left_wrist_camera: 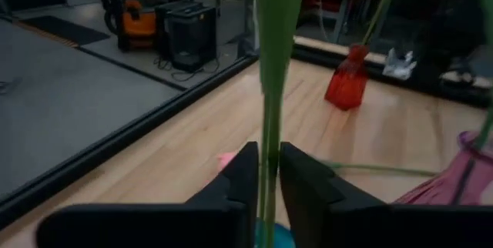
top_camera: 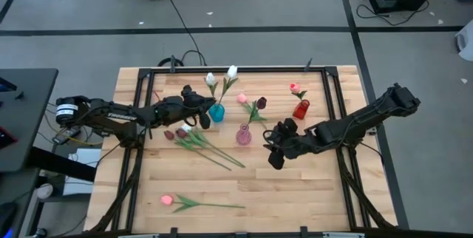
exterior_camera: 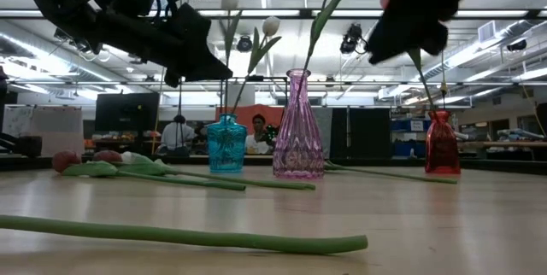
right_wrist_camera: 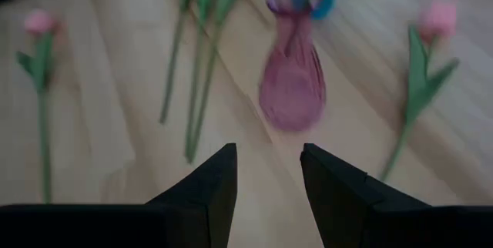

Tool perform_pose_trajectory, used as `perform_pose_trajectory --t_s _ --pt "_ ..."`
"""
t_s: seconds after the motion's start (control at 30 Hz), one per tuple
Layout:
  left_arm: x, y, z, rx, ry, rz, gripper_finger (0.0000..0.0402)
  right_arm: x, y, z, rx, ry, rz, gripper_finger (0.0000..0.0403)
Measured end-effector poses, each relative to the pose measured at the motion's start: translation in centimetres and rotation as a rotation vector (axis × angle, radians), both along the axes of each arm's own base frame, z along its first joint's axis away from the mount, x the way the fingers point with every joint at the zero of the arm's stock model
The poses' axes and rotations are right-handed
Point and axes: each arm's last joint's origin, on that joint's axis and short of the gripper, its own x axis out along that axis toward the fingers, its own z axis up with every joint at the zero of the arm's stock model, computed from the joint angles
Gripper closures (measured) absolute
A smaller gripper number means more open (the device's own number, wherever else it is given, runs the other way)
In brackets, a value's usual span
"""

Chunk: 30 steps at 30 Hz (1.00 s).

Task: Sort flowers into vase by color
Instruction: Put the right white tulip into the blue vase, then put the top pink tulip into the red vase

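The wooden desk (top_camera: 295, 194) has a black frame along its edges, and its near half is mostly bare; only a pink tulip (top_camera: 168, 201) lies there, stem running toward the middle. Between the vases and the right rail the wood is open too.

The left arm reaches in from the left edge, nearly level, its left end effector (top_camera: 203, 112) just beside the blue vase (top_camera: 216, 111). In the left wrist view its fingers (left_wrist_camera: 243, 172) are closed to a narrow slit on a green stem (left_wrist_camera: 271, 86) that rises straight up between them (which flower head tops that stem cannot be told). Two white tulips (top_camera: 222, 76) stand in the blue vase. A bundle of maroon and white tulips (top_camera: 194, 140) lies on the desk below that end effector.

The right arm comes in slanting from the right edge, its right end effector (top_camera: 273, 153) hovering near the pink vase (top_camera: 244, 135), fingers parted and holding nothing. A maroon tulip (top_camera: 260, 103) stands in the pink vase; a pink one (top_camera: 294, 88) stands in the red vase (top_camera: 301, 109). Another pink tulip (top_camera: 242, 98) lies between the blue and red vases.

No writing can be read.
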Motion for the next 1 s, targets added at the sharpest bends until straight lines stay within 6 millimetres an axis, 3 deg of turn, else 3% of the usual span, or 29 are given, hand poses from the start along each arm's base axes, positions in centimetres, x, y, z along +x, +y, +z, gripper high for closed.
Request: perform_pose_trajectory --t_s 0.2,0.33,0.6,0.83,1.0 --pt "0.0 -0.1 0.0 0.041 0.033 -0.062 0.0263 -0.6 -0.3 -1.9 0.025 0.001 -0.075 0.0245" --pt "-0.4 -0.3 -0.3 0.036 0.105 -0.091 0.0236 -1.0 -0.7 -2.6 -0.028 -0.002 -0.136 0.0245" --pt "-2.4 -0.7 1.0 0.024 0.143 -0.092 0.0232 -2.0 -1.1 -4.9 -0.040 0.013 -0.183 0.0245" --pt "-4.0 -1.6 2.2 0.005 0.133 -0.117 0.0232 -3.8 -1.5 -8.3 -0.006 0.019 -0.185 0.0245" --pt "-4.2 -3.0 2.1 -0.017 0.148 -0.232 0.0232 -4.2 -1.4 -10.7 0.029 0.016 -0.130 0.0245"
